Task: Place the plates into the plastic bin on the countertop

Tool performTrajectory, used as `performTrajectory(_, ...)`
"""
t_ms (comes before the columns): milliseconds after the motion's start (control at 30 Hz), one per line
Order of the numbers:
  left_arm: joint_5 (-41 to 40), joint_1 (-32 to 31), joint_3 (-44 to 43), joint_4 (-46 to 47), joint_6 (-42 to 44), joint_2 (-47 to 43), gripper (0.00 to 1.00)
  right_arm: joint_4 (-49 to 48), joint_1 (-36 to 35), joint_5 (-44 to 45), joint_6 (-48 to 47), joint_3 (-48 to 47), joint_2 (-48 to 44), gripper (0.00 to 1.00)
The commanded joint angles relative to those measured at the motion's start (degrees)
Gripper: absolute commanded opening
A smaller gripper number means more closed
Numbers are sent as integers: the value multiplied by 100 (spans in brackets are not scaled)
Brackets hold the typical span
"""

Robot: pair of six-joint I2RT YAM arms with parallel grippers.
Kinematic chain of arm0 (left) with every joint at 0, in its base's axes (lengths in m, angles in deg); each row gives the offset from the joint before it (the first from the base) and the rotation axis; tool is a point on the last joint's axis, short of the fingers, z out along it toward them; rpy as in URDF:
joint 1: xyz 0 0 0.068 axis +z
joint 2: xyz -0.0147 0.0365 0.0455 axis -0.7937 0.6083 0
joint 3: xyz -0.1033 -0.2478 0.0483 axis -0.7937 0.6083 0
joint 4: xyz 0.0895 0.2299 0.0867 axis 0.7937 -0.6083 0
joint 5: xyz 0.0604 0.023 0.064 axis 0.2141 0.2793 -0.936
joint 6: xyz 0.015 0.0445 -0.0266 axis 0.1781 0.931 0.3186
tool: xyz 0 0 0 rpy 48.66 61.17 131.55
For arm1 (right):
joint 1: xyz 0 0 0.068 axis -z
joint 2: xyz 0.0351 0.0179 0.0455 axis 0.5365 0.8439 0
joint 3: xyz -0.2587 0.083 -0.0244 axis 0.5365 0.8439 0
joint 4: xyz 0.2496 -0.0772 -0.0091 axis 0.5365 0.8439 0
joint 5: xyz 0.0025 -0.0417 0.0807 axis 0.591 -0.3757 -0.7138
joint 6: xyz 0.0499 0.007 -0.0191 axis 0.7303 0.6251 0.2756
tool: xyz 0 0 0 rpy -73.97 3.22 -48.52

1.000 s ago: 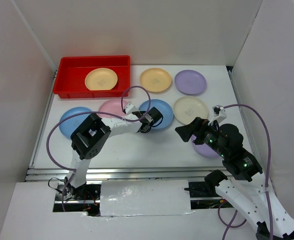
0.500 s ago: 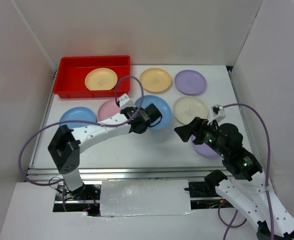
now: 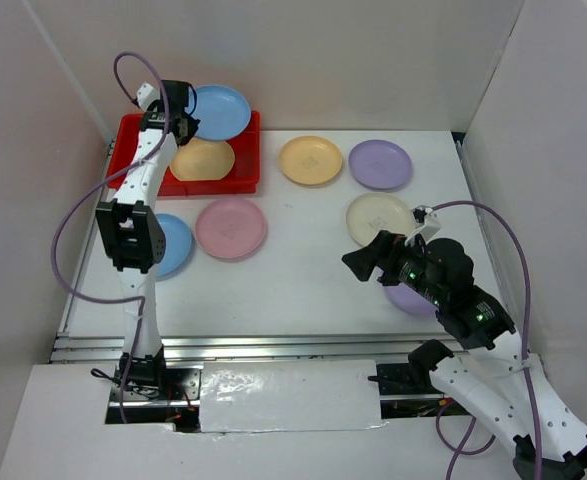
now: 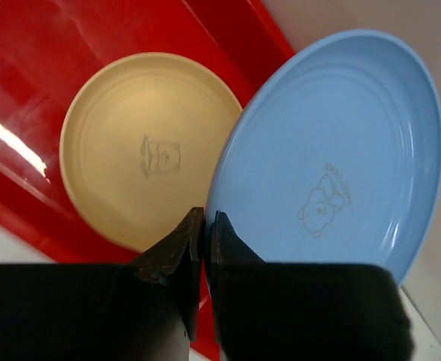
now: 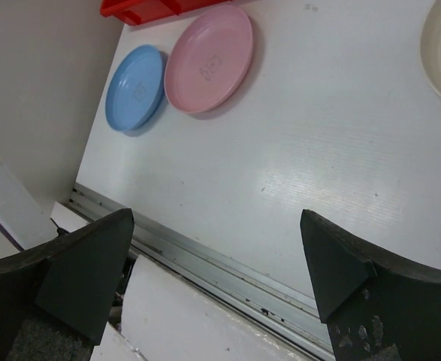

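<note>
Left gripper (image 3: 186, 115) reaches toward the far-left corner of the table, its jaws nearly closed and pinching the rim of a blue plate (image 3: 220, 112). In the left wrist view the two fingers (image 4: 176, 248) meet on that rim with only the plate's edge between them. The blue plate (image 4: 333, 150) stands tilted, hollow face toward the camera. It hangs at the far-right corner of the red bin (image 3: 133, 183); whether it is fully over the bin's floor is hard to judge from above. One yellow plate (image 3: 202, 159) lies flat inside the bin.

On the countertop (image 3: 303, 290) lie a second yellow plate (image 3: 310, 160), a purple plate (image 3: 380, 164), a cream plate (image 3: 378, 215) and a pink plate (image 3: 231, 227). Just beside the pink one, a second blue plate (image 3: 176, 245) is partly covered by the left arm (image 3: 130, 235). Another purple plate (image 3: 408, 300) shows only as a sliver under the right arm (image 3: 473, 320).

Right gripper (image 3: 363, 258) hovers above bare countertop near the cream plate. In the right wrist view its fingers (image 5: 85, 263) are spread wide and hold nothing.
</note>
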Motion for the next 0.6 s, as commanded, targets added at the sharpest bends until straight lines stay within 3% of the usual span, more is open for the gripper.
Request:
performTrajectory(0, 610, 209, -1519, -639, 626, 881, 0, -122, -19, -48, -200, -121, 14, 100)
performTrajectory(67, 593, 306, -1262, -422, 635, 760, 0, -113, -1, 4, -252, -147, -3, 100)
performTrajectory(167, 540, 446, 238, 203, 469, 259, 0, -95, 8, 5, -279, -191, 40, 100)
performTrajectory(367, 461, 526, 682, 344, 599, 170, 1, -192, -1, -109, -261, -183, 181, 100)
performTrajectory(433, 583, 526, 629, 309, 696, 266, 29, -235, -1, -136, -235, -156, 199, 100)
performTrajectory(467, 584, 526, 551, 266, 688, 293, 56, -262, -1, -162, -217, -165, 216, 100)
performTrajectory(567, 391, 526, 488, 134, 705, 144, 81, -271, -27, -224, -209, -200, 278, 100)
